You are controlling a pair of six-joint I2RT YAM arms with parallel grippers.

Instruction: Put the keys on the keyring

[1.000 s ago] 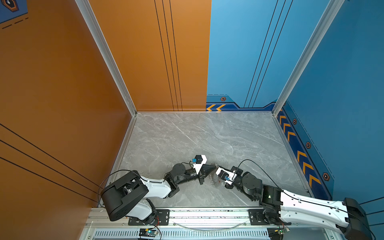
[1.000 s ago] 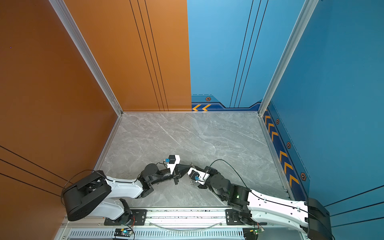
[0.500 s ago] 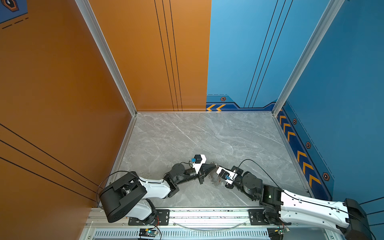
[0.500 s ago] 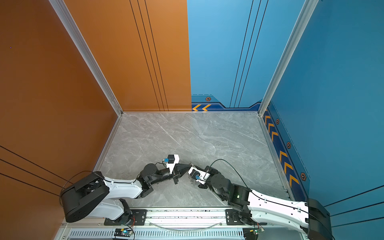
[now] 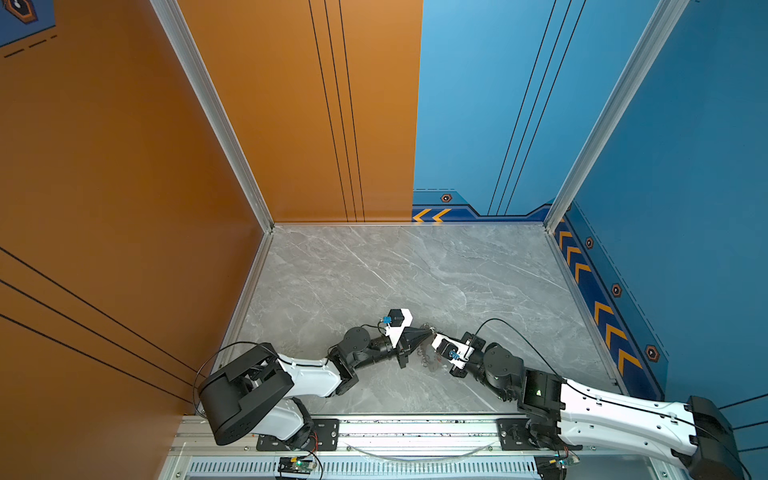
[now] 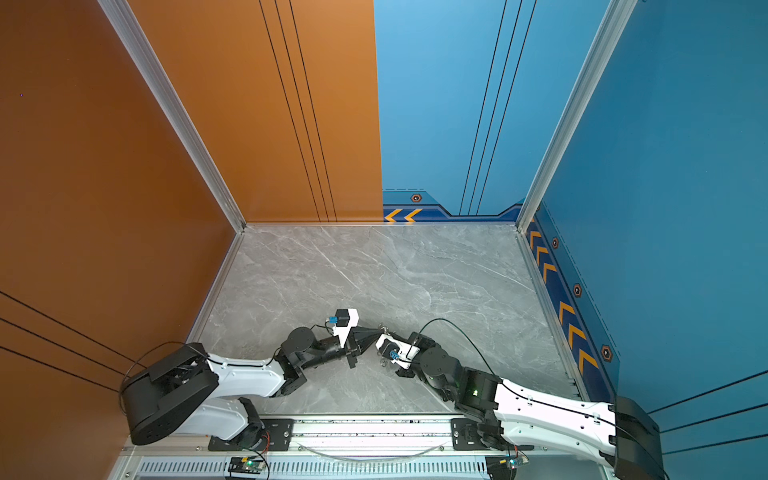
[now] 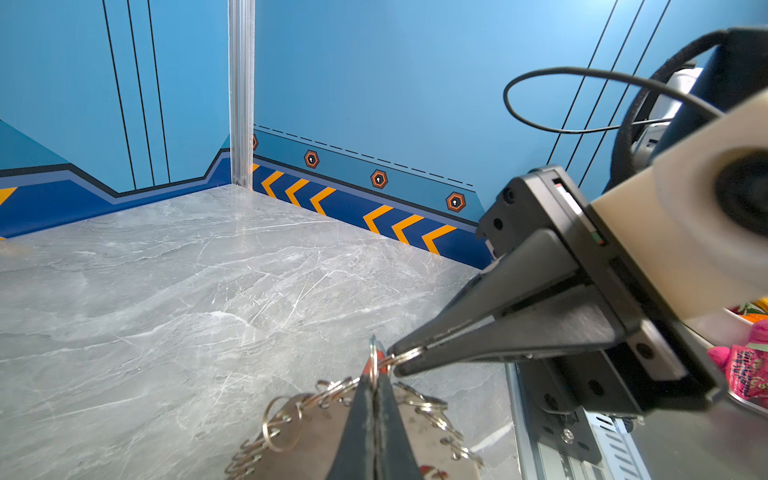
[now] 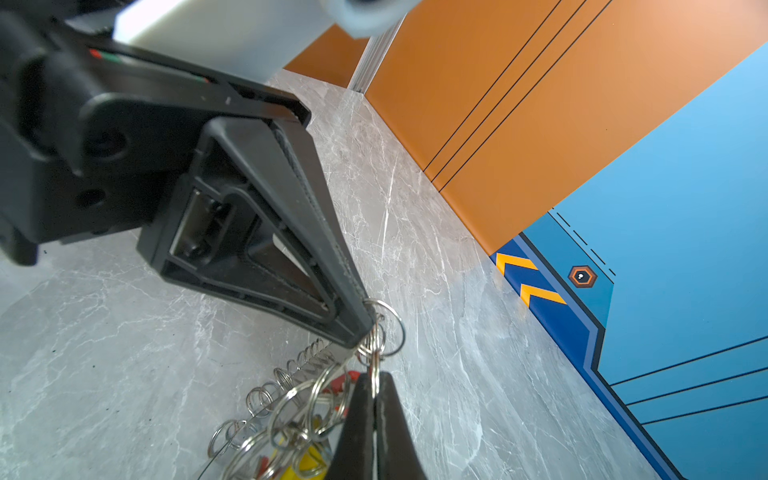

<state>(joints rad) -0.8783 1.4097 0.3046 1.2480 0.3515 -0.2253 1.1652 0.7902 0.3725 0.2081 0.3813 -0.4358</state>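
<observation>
In both top views you look from high above down on the whole counter [image 5: 374,270]. Each wrist view sits close behind its own hand, left hand [image 7: 374,382] and right hand [image 8: 374,380], facing the other's tips.

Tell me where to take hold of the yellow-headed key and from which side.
Grip the yellow-headed key by its plastic head, likely from the open tabletop side away from the left end effector: the head is its broadest showing part, and the rings overlap the rest.
</observation>
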